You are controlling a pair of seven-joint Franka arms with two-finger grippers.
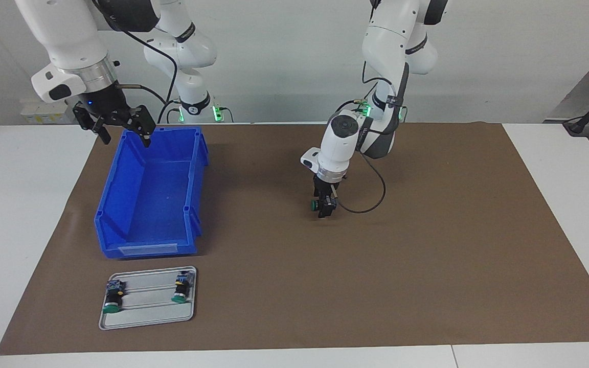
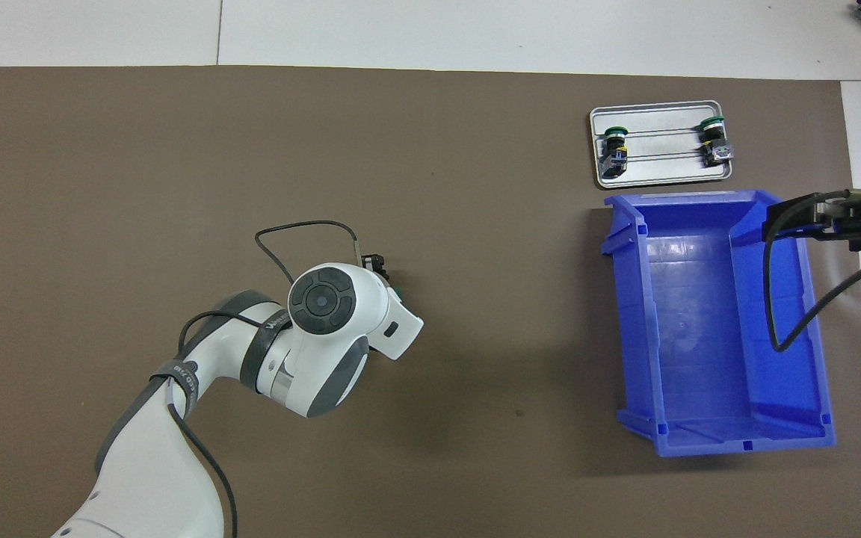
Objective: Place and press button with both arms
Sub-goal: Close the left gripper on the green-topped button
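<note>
Two arms in play. Near to far from the robots: right gripper (image 1: 120, 130) hangs over the blue bin's (image 1: 120, 214) robot-end rim, fingers spread wide, holding nothing. Left gripper (image 1: 325, 207) sits low over mid-mat, starting to close around the button (image 1: 315, 205), green cap pointing to 9 o'clock in the facing view. Farthest, the tray (image 1: 146, 317) with two spare switches (image 1: 112, 299).

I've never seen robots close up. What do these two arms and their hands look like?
Both arms are glossy white, built of rounded segments with dark grey joint bands, one bearing small white lettering. A black cable loops along each. A silver ring sits at the right wrist. The left hand and right hand are black, two-fingered. Green lights glow near the bases.
</note>
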